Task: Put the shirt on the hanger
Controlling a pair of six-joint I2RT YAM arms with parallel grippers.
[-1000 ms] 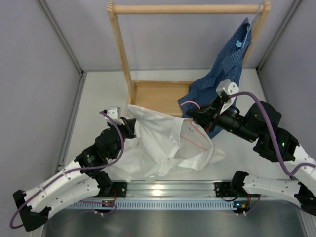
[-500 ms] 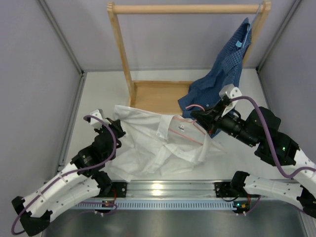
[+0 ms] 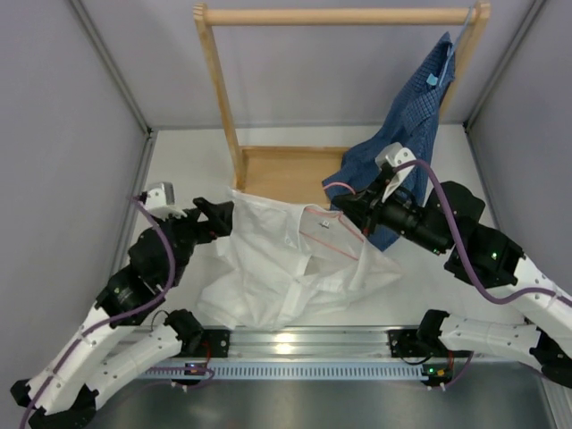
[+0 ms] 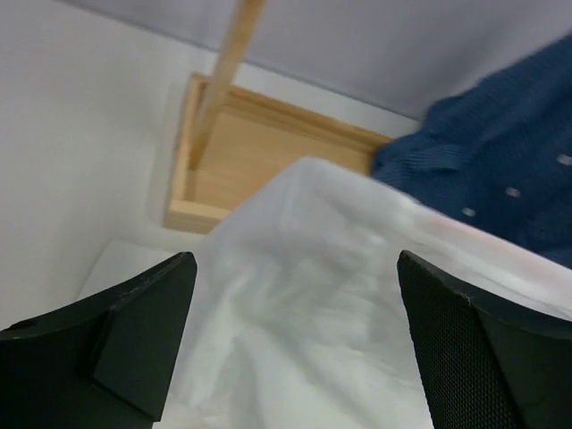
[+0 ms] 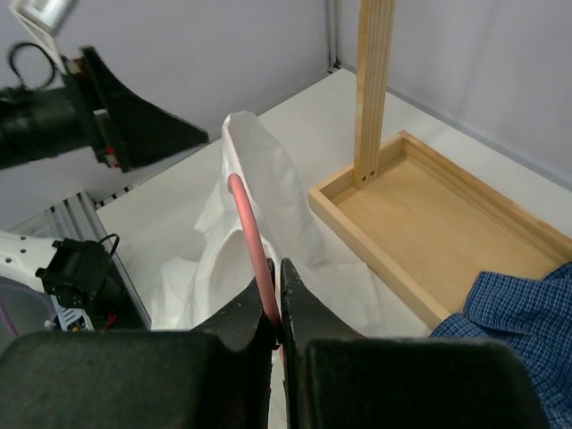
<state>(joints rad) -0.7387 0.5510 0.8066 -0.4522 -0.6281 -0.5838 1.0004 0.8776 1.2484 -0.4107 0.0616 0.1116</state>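
Note:
The white shirt (image 3: pixel 286 268) lies crumpled on the table, its left shoulder draped over one end of the pink hanger (image 3: pixel 332 248). My right gripper (image 3: pixel 346 207) is shut on the hanger's thin pink wire (image 5: pixel 250 223), holding it up at the shirt's collar side. In the right wrist view the wire's hook sticks up from the gripper (image 5: pixel 281 268) in front of the shirt (image 5: pixel 268 183). My left gripper (image 3: pixel 214 214) is open at the shirt's left edge, holding nothing. In the left wrist view the shirt (image 4: pixel 313 304) lies ahead of this gripper (image 4: pixel 295 286), beyond its wide-spread fingers.
A wooden rack with a top rail (image 3: pixel 340 15) and a base tray (image 3: pixel 281 174) stands behind the shirt. A dark blue checked shirt (image 3: pixel 407 134) hangs from the rail's right end, reaching down to my right arm. Grey walls close in on both sides.
My left gripper has opened, let go of the white shirt and drawn back to the left. The shirt's left side has sagged. The right gripper still holds the hanger and has moved slightly.

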